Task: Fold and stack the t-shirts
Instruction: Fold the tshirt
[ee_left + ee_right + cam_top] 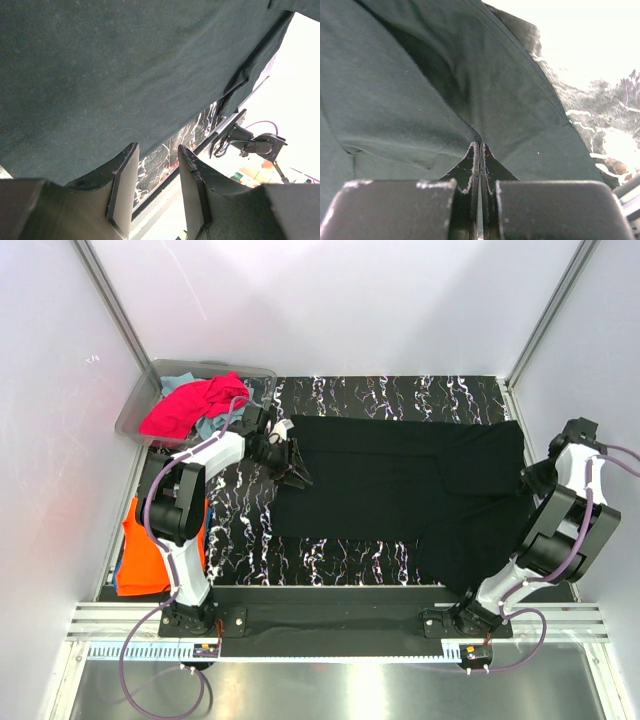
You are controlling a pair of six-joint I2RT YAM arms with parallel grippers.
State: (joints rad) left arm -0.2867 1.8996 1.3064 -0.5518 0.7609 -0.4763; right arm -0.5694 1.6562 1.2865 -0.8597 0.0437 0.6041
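A large black t-shirt (400,490) lies spread on the marbled table. My left gripper (298,476) is open at the shirt's left edge. In the left wrist view its fingers (125,185) stand apart with only table between them, and the black cloth (110,75) lies just past the tips. My right gripper (527,478) is at the shirt's right edge. In the right wrist view it (480,146) is shut, pinching a fold of the black cloth (395,100). A pink t-shirt (190,405) hangs over the bin with teal cloth (180,380) behind it. An orange t-shirt (145,550) lies at the left.
The clear plastic bin (140,400) stands at the back left corner. The orange shirt rests on blue cloth (120,583) beside the left arm's base. White walls close in the table on three sides. A metal rail (330,615) runs along the near edge.
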